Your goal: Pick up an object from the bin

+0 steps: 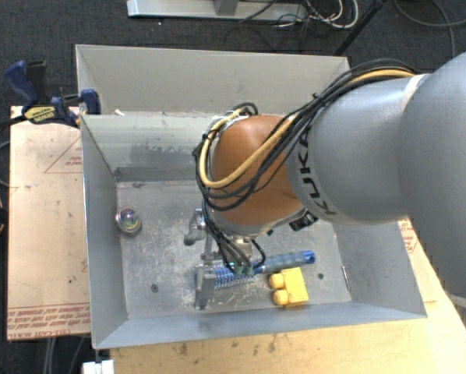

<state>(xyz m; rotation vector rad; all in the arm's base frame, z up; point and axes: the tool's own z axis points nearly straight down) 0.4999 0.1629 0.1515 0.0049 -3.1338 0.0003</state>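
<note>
The blue plastic brush-like thing with a stubbly blue-and-white head (227,280) lies on the floor of the grey metal bin (160,265), near the front wall and about midway along it. Its slim blue handle runs off toward the right. I take it for one object, though the join between head and handle is hidden under the tool.

The gripper (216,275) is down low right over that stubbly head, seemingly touching or just above it. I cannot tell from here how wide the claw stands or whether anything is caught in it, as the arm's rounded orange cover (252,174) and its cables mask most of it.

Just beside the handle, on its near side, sits a chunky yellow plastic block (287,287). A small round silvery metal knob (128,221) lies well apart, by the left wall.

My reading is that this is the descent or grasp step, with no lift begun. Next I would want a firm closure on the brush head, then a straight rise. The risk I see is the brush skating along the metal floor or nudging the yellow block.
</note>
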